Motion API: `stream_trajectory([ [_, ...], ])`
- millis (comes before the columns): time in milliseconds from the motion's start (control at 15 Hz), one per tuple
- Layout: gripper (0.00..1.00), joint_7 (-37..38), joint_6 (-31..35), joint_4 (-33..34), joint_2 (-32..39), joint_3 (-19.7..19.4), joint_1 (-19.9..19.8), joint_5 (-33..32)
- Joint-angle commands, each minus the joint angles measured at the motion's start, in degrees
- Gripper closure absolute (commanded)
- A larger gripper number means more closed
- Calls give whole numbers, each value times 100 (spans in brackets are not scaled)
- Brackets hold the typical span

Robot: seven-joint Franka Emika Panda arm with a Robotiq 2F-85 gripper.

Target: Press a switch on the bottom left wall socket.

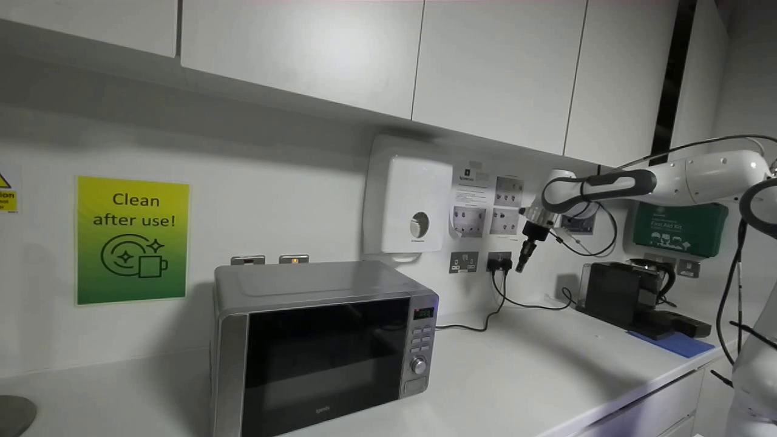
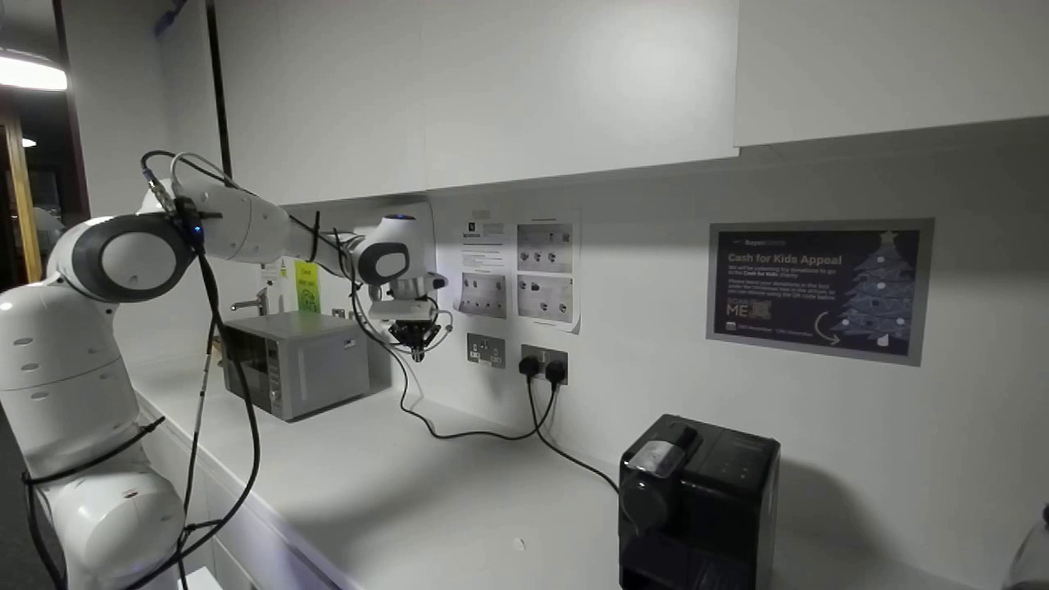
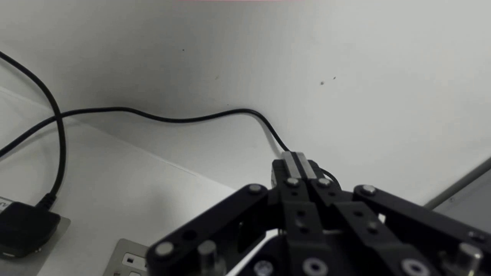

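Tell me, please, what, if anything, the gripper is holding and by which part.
Nothing: the gripper is shut, nothing shows in its grip, and one cable merely passes behind it in the wrist view.

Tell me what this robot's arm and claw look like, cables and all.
The glossy white arm has smooth, rounded segments with dark grey rings at its joints, and thick black cables running beside it. The black, angular, metal-looking claw has slim hinged bars, round silver pin heads and narrow, pale grey fingertip pads.
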Motion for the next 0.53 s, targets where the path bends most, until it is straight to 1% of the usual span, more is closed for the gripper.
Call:
stream_trajectory([
  [0, 99, 5, -97, 11, -30, -21, 4, -4],
  [467, 99, 5, -128, 2, -52, -29, 4, -4],
])
